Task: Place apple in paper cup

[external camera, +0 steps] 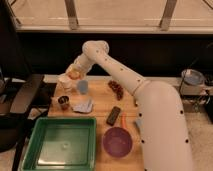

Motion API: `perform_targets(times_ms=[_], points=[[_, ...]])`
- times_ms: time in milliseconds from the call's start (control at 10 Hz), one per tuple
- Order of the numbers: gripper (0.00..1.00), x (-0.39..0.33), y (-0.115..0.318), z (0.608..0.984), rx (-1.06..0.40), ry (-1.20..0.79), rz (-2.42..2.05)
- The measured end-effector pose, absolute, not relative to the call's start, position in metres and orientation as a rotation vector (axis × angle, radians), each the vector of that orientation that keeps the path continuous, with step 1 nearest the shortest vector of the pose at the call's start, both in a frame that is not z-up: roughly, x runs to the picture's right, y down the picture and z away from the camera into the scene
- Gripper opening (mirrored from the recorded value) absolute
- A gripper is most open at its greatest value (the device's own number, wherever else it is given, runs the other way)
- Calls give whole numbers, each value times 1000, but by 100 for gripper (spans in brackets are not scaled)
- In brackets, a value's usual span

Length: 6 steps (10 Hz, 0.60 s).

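Note:
My gripper (73,73) is at the far left of the wooden table, just above the white paper cup (64,83). It is shut on the small orange-yellow apple (75,75), which hangs over the cup's right rim. The arm reaches in from the right and its white shell fills the lower right of the view. The cup stands upright next to a light blue cup (82,87).
A small dark metal cup (63,102) and a blue cloth (84,106) lie in front of the cups. A green tray (35,150) is at front left, a purple bowl (117,142) beside it. A black bar (113,115) and bunch of dark red grapes lie mid-table.

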<state>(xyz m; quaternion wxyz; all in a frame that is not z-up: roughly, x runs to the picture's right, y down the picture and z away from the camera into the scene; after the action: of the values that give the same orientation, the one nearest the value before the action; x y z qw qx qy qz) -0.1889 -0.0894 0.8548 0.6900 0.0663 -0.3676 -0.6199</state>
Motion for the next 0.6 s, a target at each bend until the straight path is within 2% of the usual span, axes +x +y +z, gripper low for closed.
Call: perform_targets(times_ms=[500, 600], points=[[1, -243, -104, 858, 260, -877, -1488], [7, -251, -105, 858, 274, -887, -1498]])
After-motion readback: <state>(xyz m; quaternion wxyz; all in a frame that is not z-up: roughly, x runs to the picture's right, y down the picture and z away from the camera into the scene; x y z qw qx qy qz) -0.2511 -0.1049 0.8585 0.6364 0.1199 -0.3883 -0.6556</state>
